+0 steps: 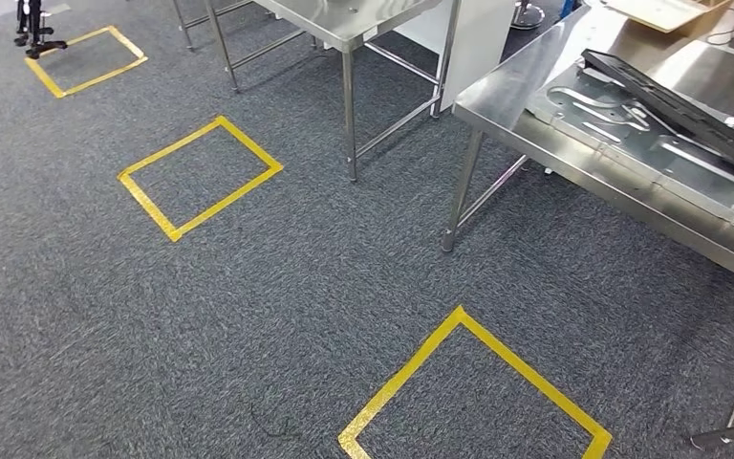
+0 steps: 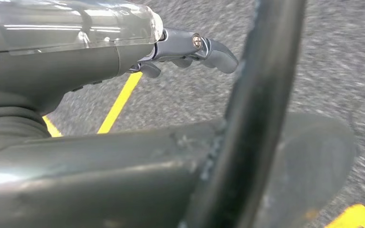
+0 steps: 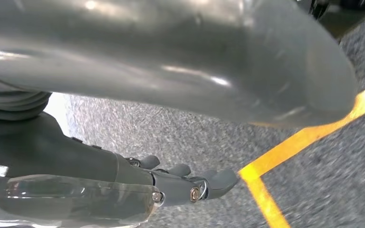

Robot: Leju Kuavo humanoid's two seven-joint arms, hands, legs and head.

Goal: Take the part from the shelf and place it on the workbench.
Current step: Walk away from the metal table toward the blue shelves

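The left hand (image 2: pixel 123 95) is open and holds nothing, over grey carpet (image 2: pixel 332 57) with yellow tape (image 2: pixel 119 102). The right hand (image 3: pixel 138 156) hangs with fingers (image 3: pixel 209 183) extended and apart, holding nothing. In the head view, a steel bench (image 1: pixel 507 96) to the right carries a metal plate (image 1: pixel 612 124) and a black strip (image 1: pixel 679 100).

A long black part (image 1: pixel 674 110) lies on a metal plate (image 1: pixel 631 134) on the steel workbench (image 1: pixel 535 86).
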